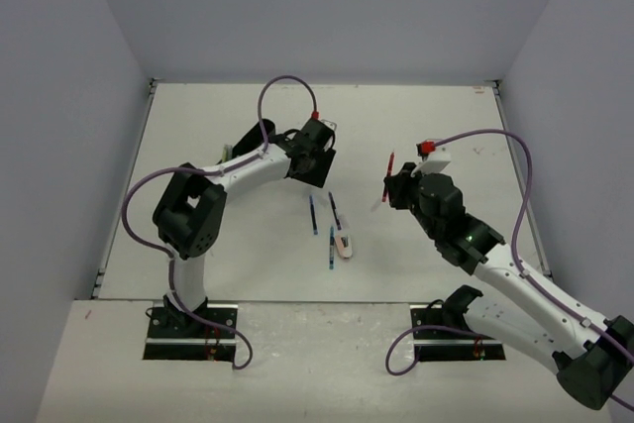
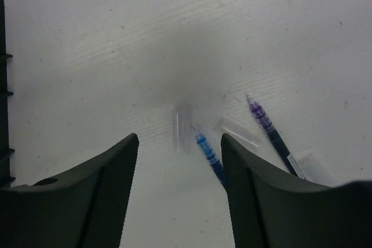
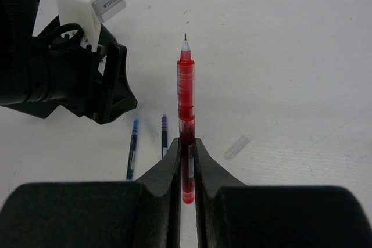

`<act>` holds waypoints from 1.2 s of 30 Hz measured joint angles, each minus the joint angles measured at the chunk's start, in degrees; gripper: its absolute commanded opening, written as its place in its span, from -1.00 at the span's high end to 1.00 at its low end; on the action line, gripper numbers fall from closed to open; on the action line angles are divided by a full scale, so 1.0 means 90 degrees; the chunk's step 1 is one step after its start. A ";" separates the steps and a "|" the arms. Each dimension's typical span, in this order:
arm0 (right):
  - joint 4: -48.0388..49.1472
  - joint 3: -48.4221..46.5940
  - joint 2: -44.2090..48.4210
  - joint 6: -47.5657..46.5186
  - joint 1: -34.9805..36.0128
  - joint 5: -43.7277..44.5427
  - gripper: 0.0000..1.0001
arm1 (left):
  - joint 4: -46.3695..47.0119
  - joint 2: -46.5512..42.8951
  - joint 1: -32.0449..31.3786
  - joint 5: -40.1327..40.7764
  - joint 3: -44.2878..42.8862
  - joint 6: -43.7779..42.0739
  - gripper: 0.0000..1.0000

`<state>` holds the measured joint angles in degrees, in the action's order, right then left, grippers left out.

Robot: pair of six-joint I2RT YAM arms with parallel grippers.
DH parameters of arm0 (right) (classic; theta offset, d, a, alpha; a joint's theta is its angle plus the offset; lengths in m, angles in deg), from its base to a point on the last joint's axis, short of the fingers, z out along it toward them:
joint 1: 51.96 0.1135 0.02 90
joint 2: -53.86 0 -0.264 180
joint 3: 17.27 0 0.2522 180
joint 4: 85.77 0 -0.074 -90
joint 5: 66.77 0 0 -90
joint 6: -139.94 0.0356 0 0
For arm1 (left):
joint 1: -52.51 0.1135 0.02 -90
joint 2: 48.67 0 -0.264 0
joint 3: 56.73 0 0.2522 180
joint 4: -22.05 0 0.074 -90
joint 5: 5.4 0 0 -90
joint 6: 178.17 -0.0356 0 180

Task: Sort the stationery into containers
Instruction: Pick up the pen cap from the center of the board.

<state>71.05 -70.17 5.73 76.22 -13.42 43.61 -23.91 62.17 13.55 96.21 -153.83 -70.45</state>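
Right gripper (image 3: 186, 146) pinches the red pen (image 3: 186, 97), probably light, stiff, slick, near its tail; left gripper (image 2: 179, 143) hangs apart over mid-table blue pen (image 2: 209, 158).

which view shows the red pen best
Right wrist view: the red pen runs up the centre, clamped in the right gripper, tip pointing away. The top view shows only a thin red sliver at that gripper. The left wrist view misses it.
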 measured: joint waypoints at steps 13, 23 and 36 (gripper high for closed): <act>-0.0006 0.0000 -0.0150 0.0000 0.0000 -0.0036 1.00 | -0.0076 0.0583 0.0236 -0.0285 -0.0050 -0.0118 0.07; -0.0011 -0.0005 -0.0249 -0.0002 0.0000 -0.0056 1.00 | -0.0042 0.0782 0.0245 -0.0451 -0.0069 -0.0210 0.20; -0.0009 -0.0005 -0.0247 -0.0002 0.0000 -0.0061 1.00 | -0.0023 0.0833 0.0269 -0.0512 -0.0116 -0.0205 0.88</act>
<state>70.97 -70.21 3.51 76.20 -13.42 43.06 -24.12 69.67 15.97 91.60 -154.87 -72.29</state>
